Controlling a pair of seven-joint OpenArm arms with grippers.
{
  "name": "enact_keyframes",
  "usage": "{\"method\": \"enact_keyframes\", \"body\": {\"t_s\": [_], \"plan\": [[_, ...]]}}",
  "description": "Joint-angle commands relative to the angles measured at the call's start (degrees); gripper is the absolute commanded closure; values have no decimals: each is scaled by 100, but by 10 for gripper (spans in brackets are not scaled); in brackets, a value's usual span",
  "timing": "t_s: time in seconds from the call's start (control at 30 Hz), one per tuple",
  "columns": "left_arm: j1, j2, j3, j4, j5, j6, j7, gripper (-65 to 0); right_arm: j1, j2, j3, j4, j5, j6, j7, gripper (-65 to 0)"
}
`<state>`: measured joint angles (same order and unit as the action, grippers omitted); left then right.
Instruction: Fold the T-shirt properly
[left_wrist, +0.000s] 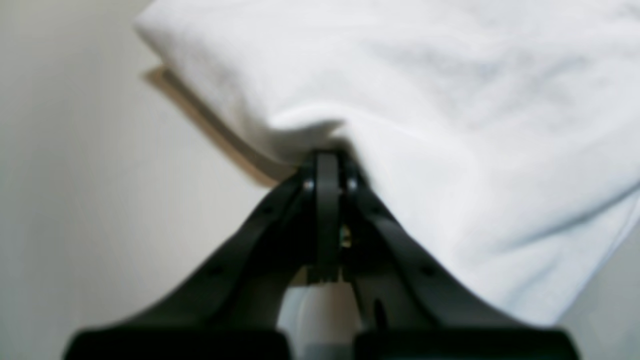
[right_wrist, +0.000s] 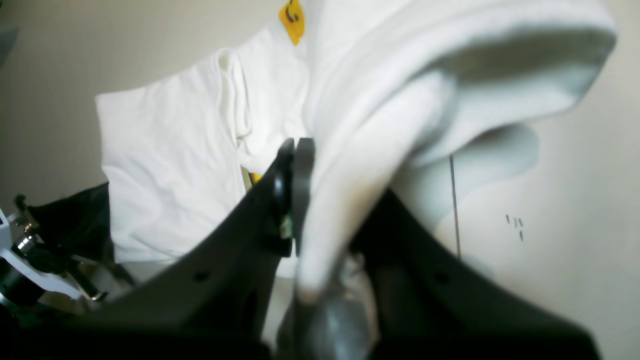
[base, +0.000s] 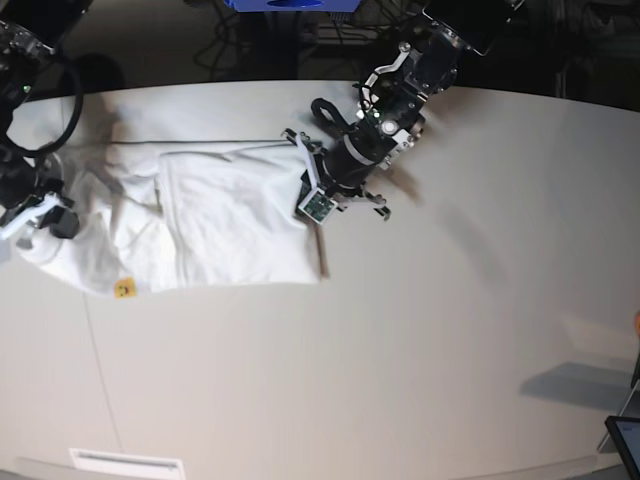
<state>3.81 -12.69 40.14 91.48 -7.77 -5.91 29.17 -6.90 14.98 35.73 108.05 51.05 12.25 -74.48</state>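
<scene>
The T-shirt (base: 235, 215) was spread on the table (base: 420, 330), far left. It was pinched by the left gripper (left_wrist: 327, 160) and right gripper (right_wrist: 295, 150) at opposite edges, apparently for folding.

The white T-shirt (base: 230, 215) is spread partly folded on the counter (base: 420, 330), plain side up, a yellow print patch exposed at one edge.

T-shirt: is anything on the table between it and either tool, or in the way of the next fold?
Nothing visible does. Both tools are shut on the T-shirt itself: the left tool pinches its edge, the right tool grips bunched cloth at the other end. The table around the shirt shows nothing in the way.
</scene>
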Motion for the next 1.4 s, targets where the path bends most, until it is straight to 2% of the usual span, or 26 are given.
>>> {"method": "enact_keyframes", "body": {"t_s": [0.0,0.13,0.37,0.47,0.67,0.83,1.0,1.23,1.37], "plan": [[-43,16,87,43,-36,-46,103,0,79,27,27,224,157,-25,129,-3],[-140,174,149,43,-36,-46,332,0,70,-26,19,408,148,-210,138,-3],[-272,218,149,8,-36,-46,367,0,70,-61,19,522,148,-210,147,-3],[-368,218,166,-19,-36,-46,367,0,61,-114,-52,602,-37,-306,358,-3],[-386,271,166,-80,-36,-46,367,0,-115,-70,-1423,628,-1012,-658,1228,-3],[-377,271,166,-247,-36,-46,367,0,-176,-70,-2584,628,-1909,-1282,1835,-3],[-377,253,166,-326,-36,-46,367,0,-159,-87,-3586,628,-3105,-1801,2063,-3],[-386,253,166,-326,-27,-46,367,0,-150,-114,-4526,628,-4195,-2258,2125,-3],[-395,289,166,-414,-27,-46,367,0,-141,-114,-5115,628,-4749,-2821,2125,-1]]}}
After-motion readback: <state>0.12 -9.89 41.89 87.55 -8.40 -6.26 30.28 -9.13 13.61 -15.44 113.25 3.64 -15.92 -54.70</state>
